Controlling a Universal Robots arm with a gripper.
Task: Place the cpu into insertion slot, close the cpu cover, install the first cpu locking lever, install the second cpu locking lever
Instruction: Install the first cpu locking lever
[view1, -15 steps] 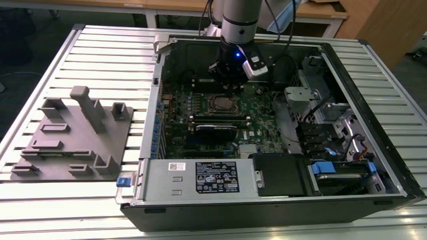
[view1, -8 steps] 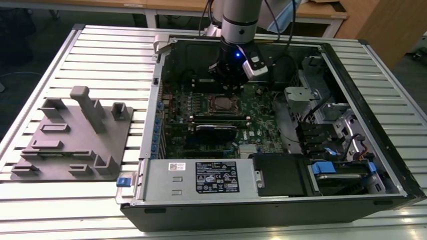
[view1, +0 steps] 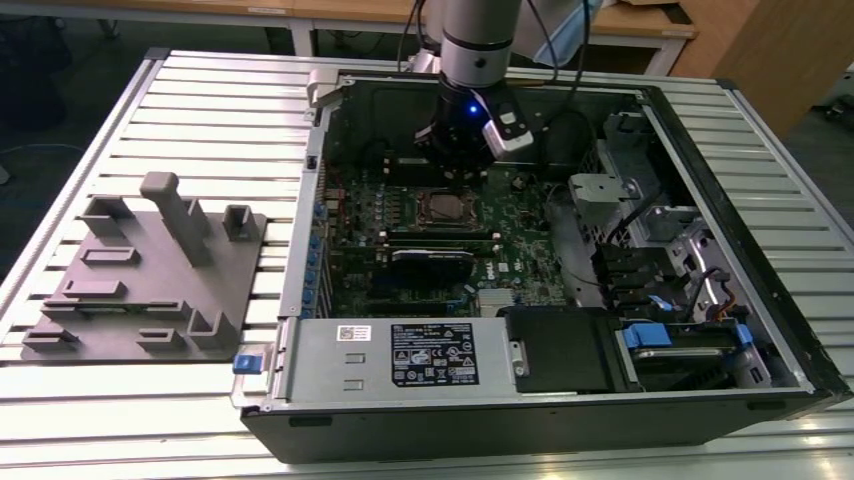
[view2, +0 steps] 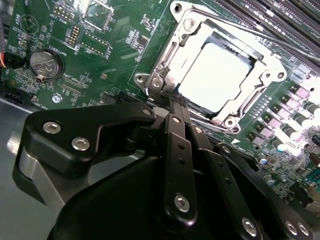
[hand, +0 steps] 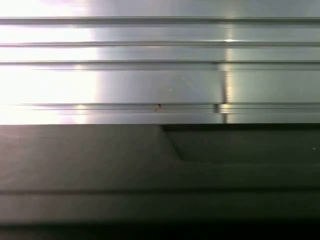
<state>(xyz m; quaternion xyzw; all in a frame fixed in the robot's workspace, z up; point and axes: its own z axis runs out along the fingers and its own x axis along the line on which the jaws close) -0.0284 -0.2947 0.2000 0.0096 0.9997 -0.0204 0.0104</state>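
Exterior view: open computer case (view1: 694, 200) lies on its side on a slatted metal table (view1: 200, 110). Arm (view1: 477, 40) comes down into the case, gripper (view1: 461, 150) low over the far part of the green motherboard (view1: 441, 240), just beyond the insertion slot (view1: 443, 208). Power supply box (view1: 400, 355) with black label sits at the near edge of the case. Grey fixture block (view1: 140, 275) with upright posts rests on the table to the exterior view's left, well apart from the case. From here the socket is too small to tell how its parts lie.

Second wrist view gives the detail. The cpu (view2: 220, 75), pale silver top, sits inside the insertion slot (view2: 250, 97). The cpu cover (view2: 200, 27) lies down flat around it, framing the chip through its cut-out. A thin metal locking lever (view2: 260, 34) runs along the far side of the cover; whether it is latched I cannot tell. Coin cell battery (view2: 44, 64) sits on the board, well apart from the socket.

Gripper (view2: 174, 107): black fingers (view2: 180, 150) drawn together to a narrow tip, apparently closed with nothing between them. Tip is at the near corner of the cover frame; probably touching or just off it.

First wrist view: table slats (hand: 160, 75) and a dark case edge (hand: 160, 170).
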